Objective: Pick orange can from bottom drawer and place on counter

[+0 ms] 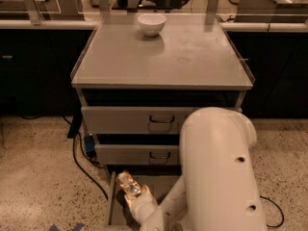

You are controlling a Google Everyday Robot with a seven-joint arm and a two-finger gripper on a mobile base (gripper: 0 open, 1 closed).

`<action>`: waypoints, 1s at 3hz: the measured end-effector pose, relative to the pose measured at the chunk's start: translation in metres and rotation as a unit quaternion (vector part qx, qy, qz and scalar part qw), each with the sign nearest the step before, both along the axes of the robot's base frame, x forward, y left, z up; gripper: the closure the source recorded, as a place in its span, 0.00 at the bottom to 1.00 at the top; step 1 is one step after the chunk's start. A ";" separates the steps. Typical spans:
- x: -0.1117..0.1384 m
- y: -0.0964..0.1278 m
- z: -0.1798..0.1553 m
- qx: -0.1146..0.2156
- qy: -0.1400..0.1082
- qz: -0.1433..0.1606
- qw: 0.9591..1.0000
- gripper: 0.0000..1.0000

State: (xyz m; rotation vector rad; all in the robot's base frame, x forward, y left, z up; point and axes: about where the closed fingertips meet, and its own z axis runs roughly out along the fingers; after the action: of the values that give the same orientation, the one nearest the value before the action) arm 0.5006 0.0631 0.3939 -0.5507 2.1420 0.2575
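In btm drawer, end effector at orange can, half-hidden.

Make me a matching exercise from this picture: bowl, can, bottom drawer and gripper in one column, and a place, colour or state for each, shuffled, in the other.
Things:
1 bowl
2 can
3 bottom drawer
4 gripper

Matches:
A pulled open
B low at the bottom drawer, holding the can
C shiny gold-orange
D white, toward the far edge of the counter

Pairs: 1-D, 2-C, 3-A, 4-B.
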 end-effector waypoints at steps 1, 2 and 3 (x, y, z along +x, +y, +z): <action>0.008 0.006 0.008 -0.023 -0.008 -0.001 1.000 1.00; 0.007 0.003 0.006 -0.021 -0.004 -0.006 1.000 1.00; 0.014 0.000 0.005 0.000 0.000 -0.009 1.000 1.00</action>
State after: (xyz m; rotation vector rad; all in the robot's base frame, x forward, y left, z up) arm 0.5144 0.0632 0.3994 -0.5307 2.1460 0.2483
